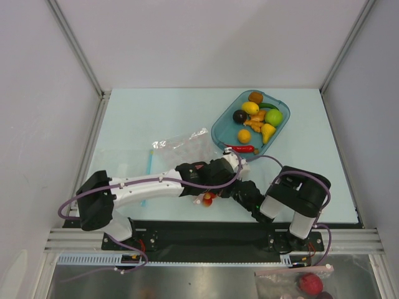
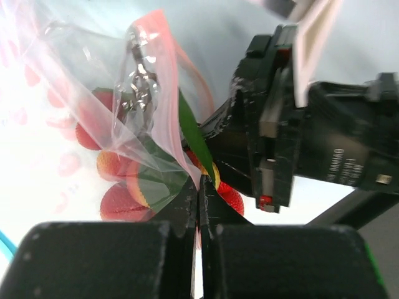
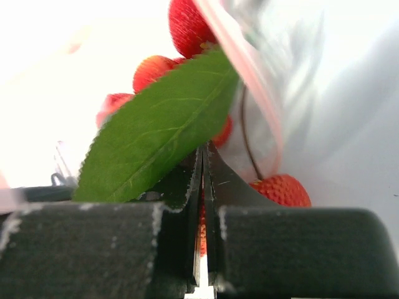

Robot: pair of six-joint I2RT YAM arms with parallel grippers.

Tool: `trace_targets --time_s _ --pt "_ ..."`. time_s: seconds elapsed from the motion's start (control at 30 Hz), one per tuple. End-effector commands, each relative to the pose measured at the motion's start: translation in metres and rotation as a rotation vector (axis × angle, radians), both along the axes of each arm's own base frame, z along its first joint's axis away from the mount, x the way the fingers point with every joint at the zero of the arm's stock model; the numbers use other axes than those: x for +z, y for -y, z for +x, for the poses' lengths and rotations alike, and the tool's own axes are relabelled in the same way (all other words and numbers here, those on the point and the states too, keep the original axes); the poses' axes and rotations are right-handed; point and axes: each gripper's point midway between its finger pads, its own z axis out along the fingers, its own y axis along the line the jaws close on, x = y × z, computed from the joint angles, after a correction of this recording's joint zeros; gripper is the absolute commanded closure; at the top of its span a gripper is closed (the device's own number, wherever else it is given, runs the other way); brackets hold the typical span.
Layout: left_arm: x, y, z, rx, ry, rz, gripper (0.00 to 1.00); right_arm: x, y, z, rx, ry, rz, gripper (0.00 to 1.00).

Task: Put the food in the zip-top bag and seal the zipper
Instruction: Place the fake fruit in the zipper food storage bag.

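Note:
The zip-top bag (image 1: pixel 184 144) lies crinkled at mid-table, its near end lifted. My left gripper (image 1: pixel 206 187) (image 2: pixel 201 187) is shut on the bag's mouth edge, where the pink zipper (image 2: pixel 165 75) runs into the jaws. My right gripper (image 1: pixel 219 193) (image 3: pixel 204 152) meets it from the right, shut at the green leaf (image 3: pixel 156 134) of the red-ball cluster (image 1: pixel 208 199) (image 3: pixel 187 25). Some balls (image 2: pixel 118 202) show through the plastic; one (image 3: pixel 283 190) hangs outside. The lemon (image 1: pixel 250 107), plum (image 1: pixel 240 116) and green piece (image 1: pixel 273 116) lie in the tray.
The teal tray (image 1: pixel 283 121) sits at the back right, with a red chilli (image 1: pixel 242 149) at its near rim. A light-blue stick (image 1: pixel 149 163) lies left of the bag. Another bag with a red ball (image 1: pixel 305 283) rests below the table's front edge. White walls enclose the table.

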Motion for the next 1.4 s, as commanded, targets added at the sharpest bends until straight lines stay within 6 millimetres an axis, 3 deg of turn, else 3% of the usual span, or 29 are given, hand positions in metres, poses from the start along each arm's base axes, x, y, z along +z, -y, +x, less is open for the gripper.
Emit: trace_targets --time_s 0.0,0.03,0.07,0.13,0.4,0.47,0.57,0.6,0.67,0.7,0.73,0.9,1.13,1.37 --pt "0.014 0.008 0.003 -0.009 0.007 -0.065 1.0 0.068 0.003 0.013 -0.057 0.151 0.186 1.0" --pt "0.016 0.008 0.003 -0.007 0.009 -0.068 1.0 0.076 0.007 0.014 -0.07 0.167 0.192 1.0" --pt "0.017 0.009 0.003 -0.01 0.009 -0.072 1.0 0.069 0.011 0.012 -0.075 0.151 0.161 1.0" --pt "0.02 0.011 0.0 -0.025 -0.003 -0.099 1.0 0.078 0.015 0.012 -0.083 0.162 0.17 1.0" --pt "0.018 0.017 -0.004 -0.052 -0.022 -0.11 1.0 0.082 -0.01 0.002 -0.001 0.097 0.153 1.0" --pt "0.018 0.014 -0.001 -0.037 -0.011 -0.11 1.0 0.08 -0.008 0.001 -0.003 0.084 0.143 1.0" --pt "0.016 0.01 0.002 -0.022 -0.019 -0.11 1.0 0.068 0.004 0.002 -0.039 0.053 0.081 0.84" --pt "0.015 0.009 0.004 -0.016 -0.023 -0.11 1.0 0.073 0.008 0.004 -0.059 0.062 0.08 0.82" --pt "0.014 0.009 0.004 -0.013 -0.028 -0.112 0.99 0.064 0.018 0.0 -0.074 0.042 0.038 0.75" --pt "0.013 0.009 0.004 -0.014 -0.029 -0.108 1.0 0.071 0.023 0.001 -0.09 0.048 0.054 0.71" --pt "0.014 0.01 0.004 -0.012 -0.03 -0.111 1.0 0.062 0.028 -0.002 -0.098 0.029 0.025 0.7" --pt "0.016 0.013 0.002 -0.032 -0.036 -0.13 1.0 0.065 0.043 0.003 -0.152 0.035 -0.008 0.62" --pt "0.018 0.015 0.0 -0.044 -0.037 -0.142 1.0 0.058 0.044 0.017 -0.181 0.004 -0.032 0.6" --pt "0.017 0.018 -0.002 -0.069 -0.039 -0.147 1.0 0.045 0.033 0.027 -0.184 -0.038 -0.023 0.45"
